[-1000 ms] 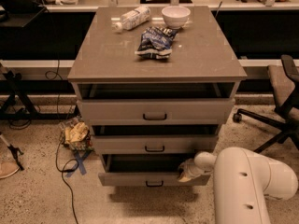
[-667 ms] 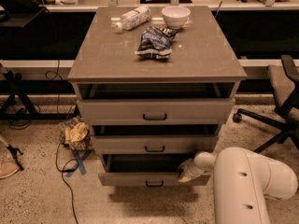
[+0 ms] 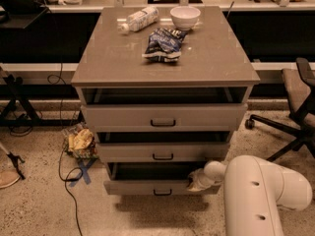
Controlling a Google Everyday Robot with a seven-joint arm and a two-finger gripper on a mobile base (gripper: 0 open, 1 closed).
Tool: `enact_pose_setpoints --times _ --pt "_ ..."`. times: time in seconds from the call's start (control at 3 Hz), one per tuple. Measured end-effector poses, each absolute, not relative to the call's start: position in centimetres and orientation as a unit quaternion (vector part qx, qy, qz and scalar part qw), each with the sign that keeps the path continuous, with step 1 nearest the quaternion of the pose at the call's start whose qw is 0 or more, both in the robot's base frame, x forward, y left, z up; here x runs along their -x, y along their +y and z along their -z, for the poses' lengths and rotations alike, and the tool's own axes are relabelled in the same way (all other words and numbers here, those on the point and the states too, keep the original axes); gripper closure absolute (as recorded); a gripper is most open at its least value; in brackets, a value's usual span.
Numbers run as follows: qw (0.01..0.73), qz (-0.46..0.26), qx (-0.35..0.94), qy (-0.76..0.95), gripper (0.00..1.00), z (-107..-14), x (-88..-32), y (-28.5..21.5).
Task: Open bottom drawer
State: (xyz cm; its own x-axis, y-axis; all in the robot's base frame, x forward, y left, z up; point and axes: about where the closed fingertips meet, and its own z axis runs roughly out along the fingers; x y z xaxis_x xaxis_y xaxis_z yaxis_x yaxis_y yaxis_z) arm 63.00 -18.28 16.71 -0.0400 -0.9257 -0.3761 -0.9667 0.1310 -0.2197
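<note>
Grey-beige bottom drawer (image 3: pixel 133 187) juts out beneath the counter's (image 3: pixel 216 58) front edge. The gripper (image 3: pixel 198 180) sits at its right end; whether open or closed cannot be told.

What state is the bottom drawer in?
Partly open: the bottom drawer front juts forward, dark gap behind it; the gripper is at its right end.

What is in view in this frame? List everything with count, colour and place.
cabinet: 1, grey-beige, centre
water bottle: 1, clear, lying on cabinet top, back left
bowl: 1, white, cabinet top, back
snack bag: 1, dark blue, cabinet top, middle
top drawer: 1, grey-beige, uppermost
middle drawer: 1, grey-beige, between
bottom drawer: 1, grey-beige, lowest, partly pulled out
crumpled bag: 1, yellowish, floor, left of cabinet
office chair: 1, dark, right edge
arm: 1, white, lower right
gripper: 1, pale, at bottom drawer's right end
</note>
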Motion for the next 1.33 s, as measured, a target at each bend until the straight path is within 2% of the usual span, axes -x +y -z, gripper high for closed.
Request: enact_pose_setpoints --times 0.33,0.67,1.33 --pt "0.218 -0.048 0.658 0.719 0.05 -16.6 -62.9 -18.2" --pt "0.205 -0.047 0.664 0.717 0.00 -16.6 -62.0 -17.9" --pt "0.145 -0.062 0.678 0.718 0.00 -16.1 -58.1 -17.5"
